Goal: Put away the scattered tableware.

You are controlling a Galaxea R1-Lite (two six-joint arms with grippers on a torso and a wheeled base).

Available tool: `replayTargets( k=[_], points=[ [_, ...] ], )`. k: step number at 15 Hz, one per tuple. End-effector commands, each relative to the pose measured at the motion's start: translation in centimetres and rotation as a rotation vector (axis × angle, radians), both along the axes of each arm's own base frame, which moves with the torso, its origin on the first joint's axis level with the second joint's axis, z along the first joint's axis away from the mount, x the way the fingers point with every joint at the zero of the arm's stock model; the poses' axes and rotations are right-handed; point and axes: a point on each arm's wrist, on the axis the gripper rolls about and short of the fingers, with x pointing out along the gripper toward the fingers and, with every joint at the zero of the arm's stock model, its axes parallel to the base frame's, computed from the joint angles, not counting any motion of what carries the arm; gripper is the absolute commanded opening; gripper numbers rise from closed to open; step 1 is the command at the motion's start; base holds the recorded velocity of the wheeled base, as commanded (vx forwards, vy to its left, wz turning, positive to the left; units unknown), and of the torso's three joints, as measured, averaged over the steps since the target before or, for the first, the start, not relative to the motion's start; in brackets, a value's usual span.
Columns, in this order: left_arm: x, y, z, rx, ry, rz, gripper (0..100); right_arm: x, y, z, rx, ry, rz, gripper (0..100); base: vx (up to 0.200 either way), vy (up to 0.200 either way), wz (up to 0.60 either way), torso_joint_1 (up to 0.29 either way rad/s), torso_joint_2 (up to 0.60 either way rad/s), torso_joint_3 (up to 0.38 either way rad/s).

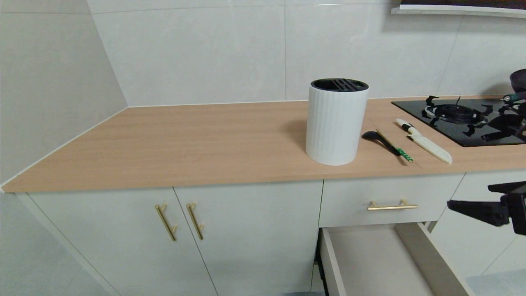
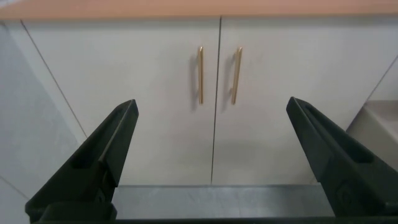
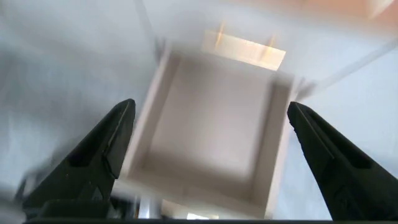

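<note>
The knife point(image 1: 425, 142) looks light, stiff and smooth, and its blade could cut; I would pinch it by the white handle with the black band (the end nearer the stove point(image 1: 460, 117)), not by the wide pale blade. The black spoon point(image 1: 372, 135) looks thin and light too; it lies flat, so it may slip away when pinched; the middle of its long handle seems the best place to hold. That handle is plain black, and what looks like a thin wooden stick with a green patterned tip lies right beside it.

All of these lie on the wooden counter point(image 1: 185, 144), between the tall white holder point(image 1: 336, 123) and the stove.

The right gripper point(image 3: 210, 106) hangs over the open drawer point(image 1: 370, 255), jaws spread wide and holding nothing; the left gripper point(image 2: 211, 102) faces the cabinet doors point(image 2: 217, 137), jaws spread wide and bare too.
</note>
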Motion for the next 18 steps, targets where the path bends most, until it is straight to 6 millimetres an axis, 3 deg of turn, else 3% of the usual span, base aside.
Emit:
replayTargets(
  k=[1,4,6,8,10,18],
  points=[
    [0.0,0.0,0.0,0.000,0.000,0.000,100,4.0,0.0,-0.8,-0.001,-0.008,-0.034,100,0.000,0.000,0.00,0.178,-0.50,-0.300],
    [0.0,0.0,0.0,0.000,0.000,0.000,100,11.0,-0.4,0.8,0.004,-0.094,-0.089,100,0.000,0.000,0.00,0.080,-0.20,-0.126],
    [0.0,0.0,0.0,0.000,0.000,0.000,100,13.9,-0.3,1.5,-0.033,-0.045,-0.168,100,0.000,0.000,0.00,0.000,0.00,0.000],
    [0.0,0.0,0.0,0.000,0.000,0.000,100,16.7,-0.2,0.6,-0.039,0.056,-0.232,100,0.000,0.000,0.00,0.000,0.00,0.000],
    [0.0,0.0,0.0,0.000,0.000,0.000,100,19.8,-0.7,-1.5,-0.048,0.139,-0.266,100,0.000,0.000,0.00,0.000,0.00,0.000],
    [0.0,0.0,0.0,0.000,0.001,0.000,100,22.8,-1.2,-5.0,-0.049,0.216,-0.268,100,0.000,0.000,0.00,0.000,0.00,0.000]
  ],
)
